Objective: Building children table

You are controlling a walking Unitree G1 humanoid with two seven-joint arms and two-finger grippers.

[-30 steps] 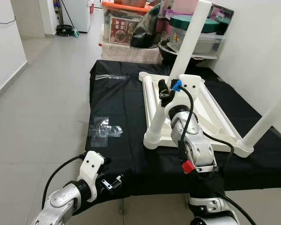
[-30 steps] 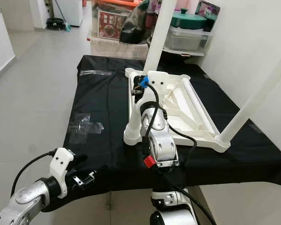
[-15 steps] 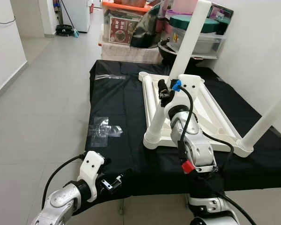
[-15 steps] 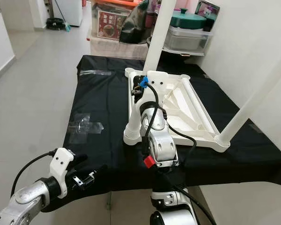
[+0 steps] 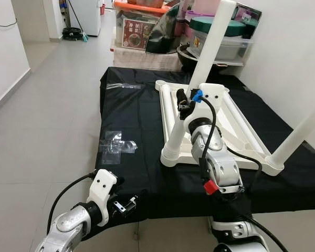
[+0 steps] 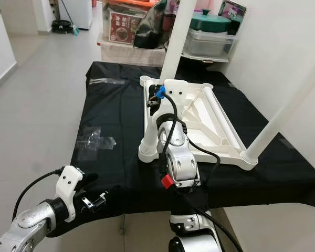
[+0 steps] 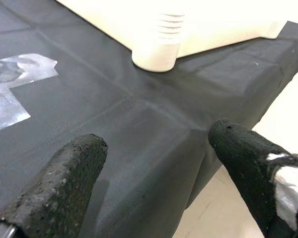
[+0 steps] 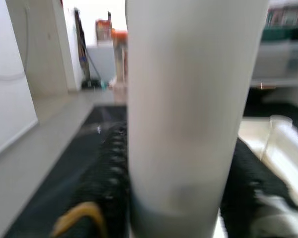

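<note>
**Leg fitting at the near-left corner of the upturned table**

On the black cloth (image 5: 131, 121) covering the work surface, the white table top (image 5: 236, 134) is laid upside down. One leg is already standing up from it, at the near right corner (image 5: 299, 134). A second leg (image 5: 174, 139) is seated at the near left corner, its ribbed foot end resting at the socket.

The right gripper (image 5: 185, 103) is clamped around this second leg, which is seen pressed between the black fingers (image 8: 107, 183) in the right wrist view. The left gripper (image 7: 154, 168) is held low at the near edge of the cloth, fingers spread with nothing between them.

Handling, as judged: the parts look like hollow moulded plastic, so light, stiff and smooth. Slipping under twist is likely; a grip on the shaft, well above the socket, is judged best. The top may shift on the cloth if not steadied.

Surroundings: strips of clear tape are stuck to the cloth well left of the top. Storage boxes (image 5: 147, 26) are stacked beyond the cloth. The upright near right leg is standing clear of the right wrist but could be knocked.
</note>
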